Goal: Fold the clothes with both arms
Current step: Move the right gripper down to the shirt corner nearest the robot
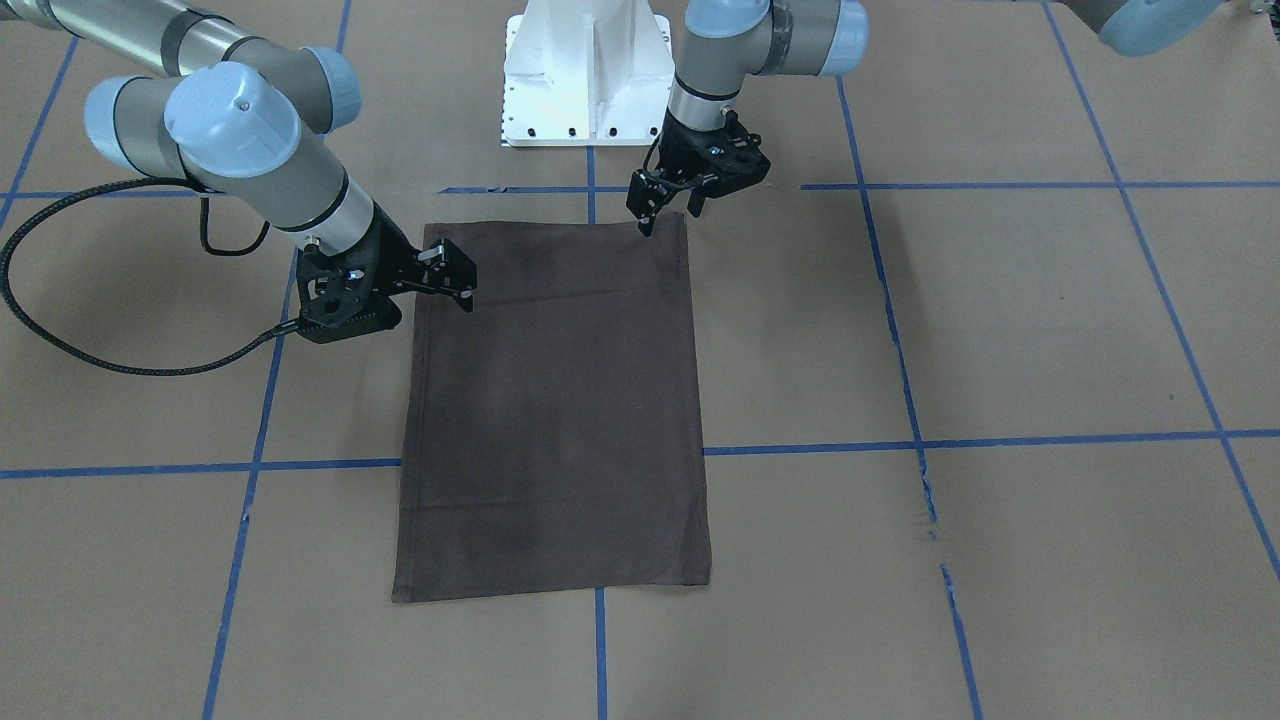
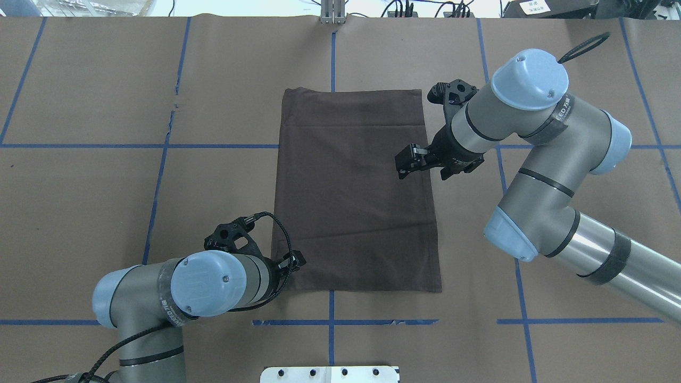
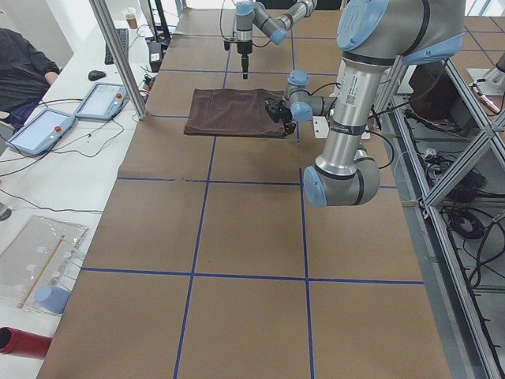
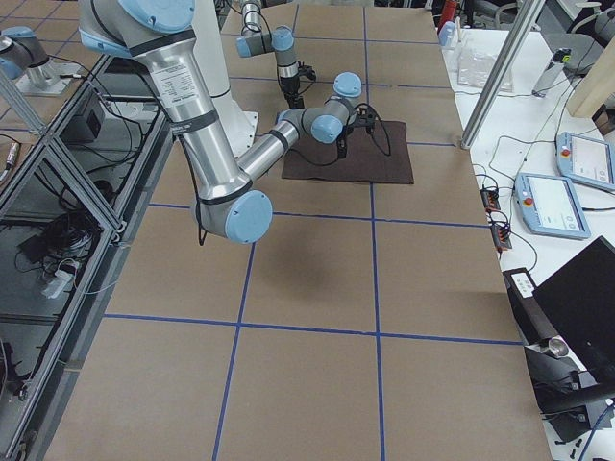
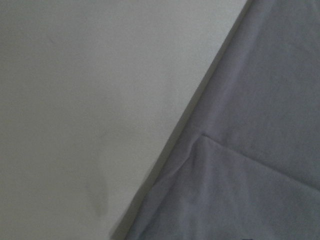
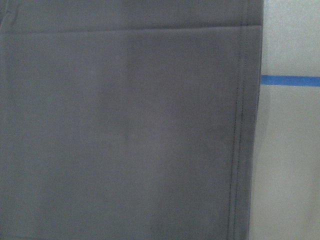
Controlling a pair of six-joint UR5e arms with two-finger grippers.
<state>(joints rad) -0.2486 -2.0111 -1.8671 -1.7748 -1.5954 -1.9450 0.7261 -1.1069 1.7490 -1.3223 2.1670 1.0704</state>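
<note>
The dark brown-grey T-shirt (image 1: pixel 555 400) lies flat on the table, folded into a tall rectangle; it also shows in the overhead view (image 2: pixel 351 202). Its collar and lettering are hidden. My left gripper (image 1: pixel 670 215) hovers open over the shirt's corner nearest the robot, on its left side (image 2: pixel 295 260). My right gripper (image 1: pixel 455 275) is open just over the shirt's right edge, about midway along it (image 2: pixel 405 160). Neither holds cloth. The left wrist view shows the shirt's edge (image 5: pixel 250 150); the right wrist view shows its stitched hem (image 6: pixel 240 150). No fingers show in either.
The table is covered in brown paper (image 2: pixel 106 186) with blue tape lines (image 2: pixel 213 146). The white pedestal base (image 1: pixel 585 80) stands behind the shirt. A black cable (image 1: pixel 100 350) loops beside the right arm. An operator's bench with tablets (image 3: pixel 102 99) runs along the far side.
</note>
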